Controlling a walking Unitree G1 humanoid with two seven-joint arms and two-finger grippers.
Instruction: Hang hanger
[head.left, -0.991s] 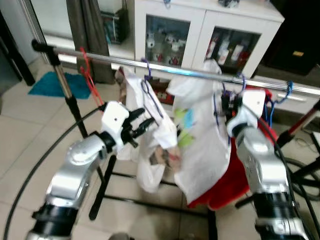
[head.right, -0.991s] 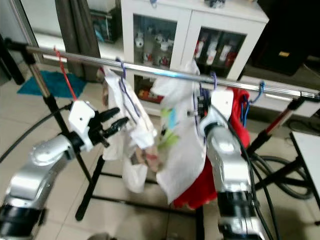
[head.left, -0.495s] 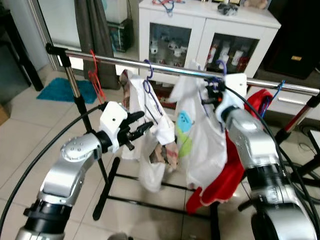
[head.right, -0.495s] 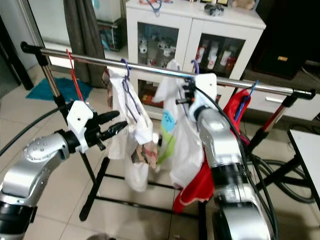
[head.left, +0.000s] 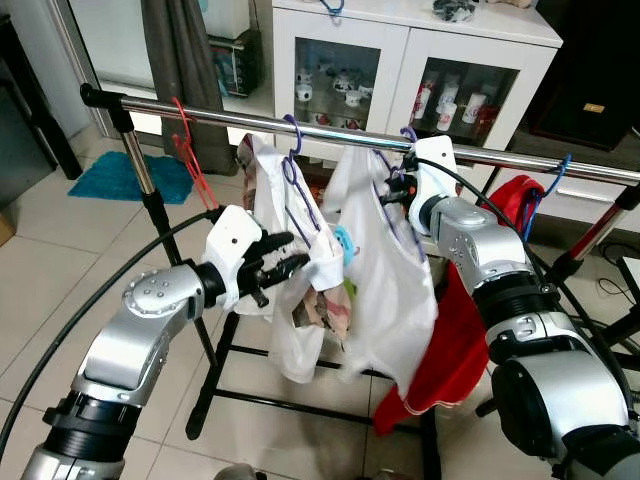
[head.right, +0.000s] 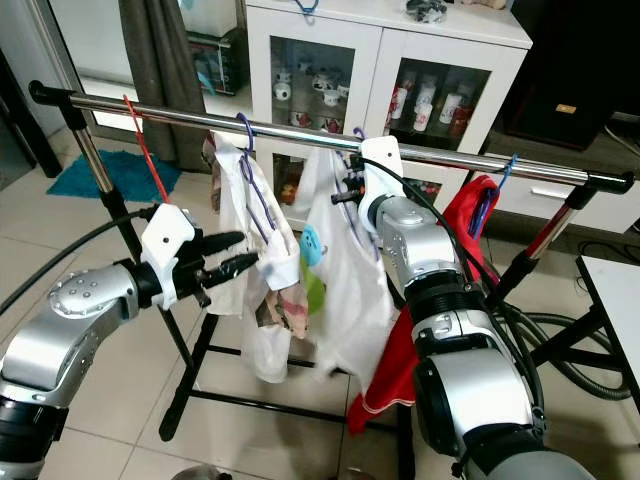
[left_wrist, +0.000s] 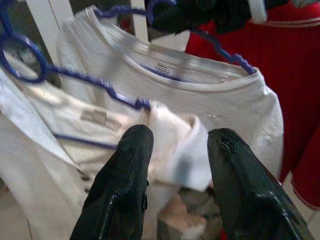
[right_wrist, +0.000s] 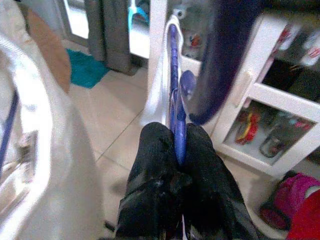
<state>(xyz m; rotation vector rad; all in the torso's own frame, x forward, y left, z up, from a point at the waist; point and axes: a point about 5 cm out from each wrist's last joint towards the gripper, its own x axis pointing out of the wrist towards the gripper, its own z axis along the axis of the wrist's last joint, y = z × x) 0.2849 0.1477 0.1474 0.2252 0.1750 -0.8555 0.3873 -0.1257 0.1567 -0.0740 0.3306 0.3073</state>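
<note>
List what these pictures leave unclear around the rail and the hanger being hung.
- Whether the purple hanger hook already sits on the rail: the right pincer and white shirt cover it in the eye views; the right wrist view is blurred.
- What the left pincer touches: its open fingers straddle white cloth; contact is unclear.
- The red garment: mostly hidden behind the right arm.
- Cabinet contents: too small.

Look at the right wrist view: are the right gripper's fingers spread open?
No, the right gripper is shut on the blue hanger, pinched between its black fingers.
</note>
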